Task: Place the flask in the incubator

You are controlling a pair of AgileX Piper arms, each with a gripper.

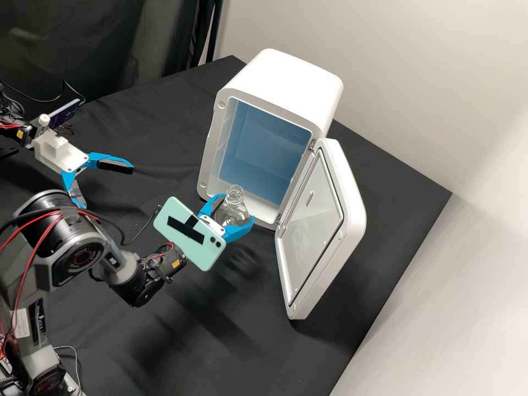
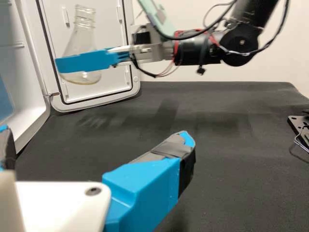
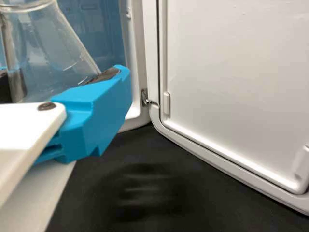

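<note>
Here we see one clear glass conical flask (image 1: 235, 198) upright between the two blue fingers (image 1: 242, 226) of the right gripper (image 1: 226, 216), which clamps its body just outside the open mouth of the one white blue-lined incubator (image 1: 286, 88), door (image 1: 330, 220) swung wide. The left gripper (image 1: 104, 184) hangs well apart over the black bench (image 1: 165, 126), fingers spread.

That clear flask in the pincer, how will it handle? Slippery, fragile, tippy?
The clear glass conical flask looks empty, so probably light. Its smooth, sloped wall could slide in the right pincer's blue fingers. Glass likely chips if knocked on the white incubator's rim; the wide base should resist tipping.
</note>
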